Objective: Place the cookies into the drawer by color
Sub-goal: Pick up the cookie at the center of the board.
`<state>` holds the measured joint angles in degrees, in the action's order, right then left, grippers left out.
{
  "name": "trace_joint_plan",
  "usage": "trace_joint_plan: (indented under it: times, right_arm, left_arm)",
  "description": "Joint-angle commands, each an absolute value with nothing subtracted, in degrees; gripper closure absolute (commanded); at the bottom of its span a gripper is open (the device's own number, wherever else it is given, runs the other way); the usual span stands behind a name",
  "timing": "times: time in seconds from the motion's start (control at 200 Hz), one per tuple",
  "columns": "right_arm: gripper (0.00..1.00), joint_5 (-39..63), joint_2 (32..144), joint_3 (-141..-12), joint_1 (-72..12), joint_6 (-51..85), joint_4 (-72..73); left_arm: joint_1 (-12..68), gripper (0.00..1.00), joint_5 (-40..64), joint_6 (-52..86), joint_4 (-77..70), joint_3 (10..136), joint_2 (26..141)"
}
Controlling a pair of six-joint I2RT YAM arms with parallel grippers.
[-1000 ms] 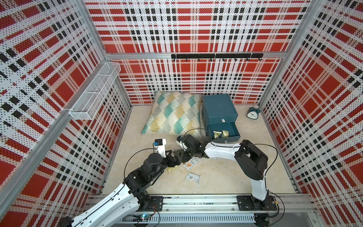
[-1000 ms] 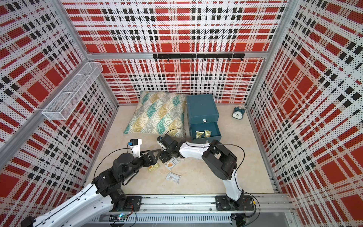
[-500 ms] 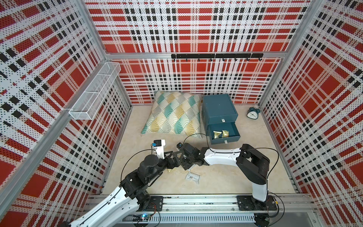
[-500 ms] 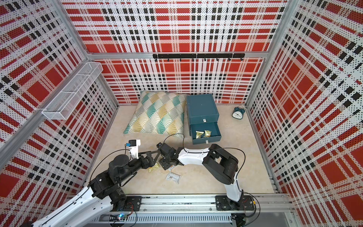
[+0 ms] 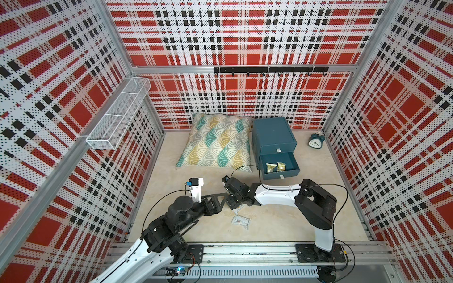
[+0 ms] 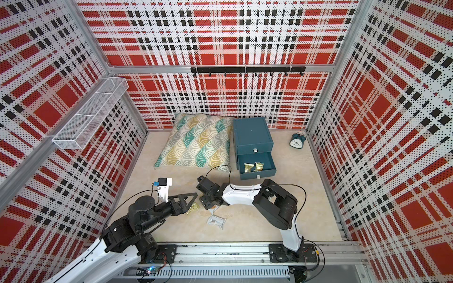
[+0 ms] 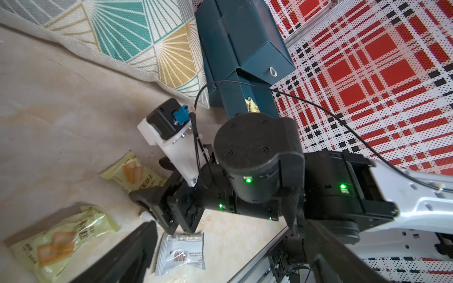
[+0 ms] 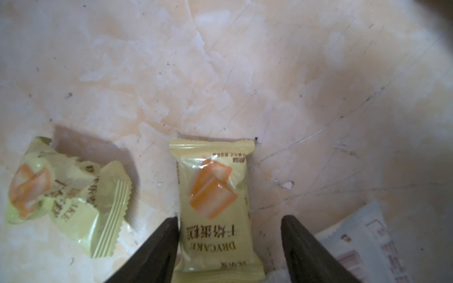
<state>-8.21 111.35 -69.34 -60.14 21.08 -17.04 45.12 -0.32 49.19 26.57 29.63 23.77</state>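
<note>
**Right fingers bracket a yellow packet, not yet gripping**

The right gripper [image 8: 230, 218] is down at the bench [image 8: 245, 73] with its fingers [image 8: 159, 245] set either side of a flat yellow packet [image 8: 213, 196]. One finger touches a long edge and the other stands clear of the opposite edge, so the fingers are apart and hold nothing. Straddling the narrow width, rather than the length, looks chosen so that a pinch would catch the packet's body and not a floppy sealed end.

The left gripper [image 6: 193, 200] has its fingers wide and empty, held well above the bench and a second, crumpled yellow packet [image 8: 66, 191]. I take it to be waiting its turn.

A white packet [image 5: 240, 221] lies near both, label side up.

On the blue drawer chest [image 5: 273, 137], the open drawer [image 5: 291, 161] below the shut top one already holds two yellow packets [image 5: 275, 167]. That is probably where this one belongs (same color, same compartment).
</note>
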Motion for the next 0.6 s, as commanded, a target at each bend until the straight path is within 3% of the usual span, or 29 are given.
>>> trace_joint_plan:
  times: [0.0, 0.271, 0.596]
  right_arm:
    - [0.34, -9.65, 112.98, -70.7, -59.94, 22.62, -17.85]
    - [0.57, -10.63, 112.64, -71.24, -59.19, 24.84, -18.76]
    - [0.67, -8.8, 103.54, -65.23, -57.04, 28.11, -14.09]
  left_arm:
    - [45.53, 0.01, -4.48, 48.31, 35.81, 34.79, 23.77]
    - [45.52, 0.01, -8.09, 45.23, 43.42, 37.49, 27.36]
    - [45.65, 0.01, -6.36, 44.71, 40.12, 36.97, 28.79]
